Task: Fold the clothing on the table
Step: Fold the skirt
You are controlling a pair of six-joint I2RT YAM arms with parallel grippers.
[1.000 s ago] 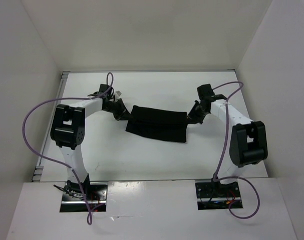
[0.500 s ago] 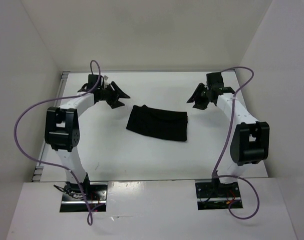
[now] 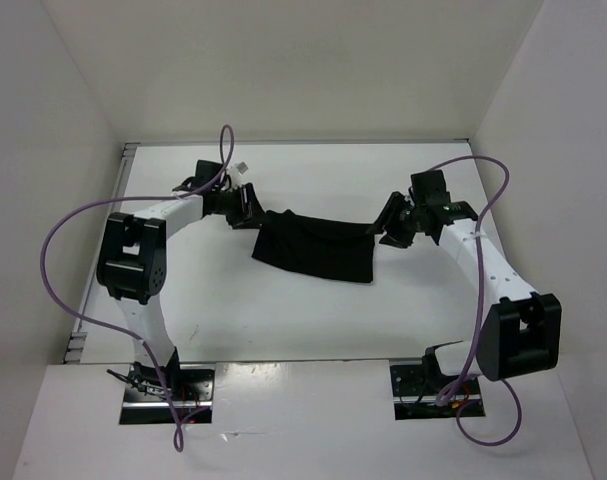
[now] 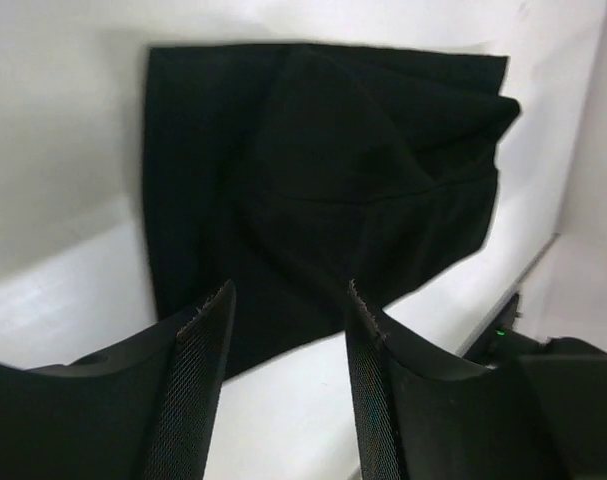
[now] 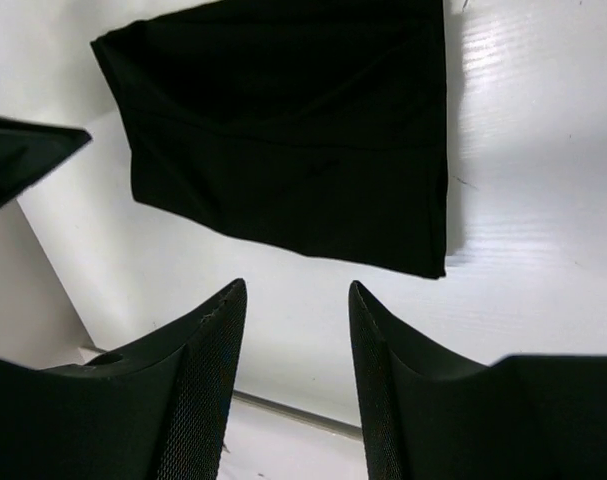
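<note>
- Clothing [image 3: 313,250]: black compact rectangle at the middle of the table [image 3: 283,320] (layer count unclear from above).
- Left gripper [image 4: 288,295], right gripper [image 5: 293,290]: jaws apart, empty, flanking its ends.
- Judged: folding nearly complete.

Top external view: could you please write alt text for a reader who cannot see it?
Folded black clothing lies on the white table, with the open left pincer and open right pincer at its ends.
</note>
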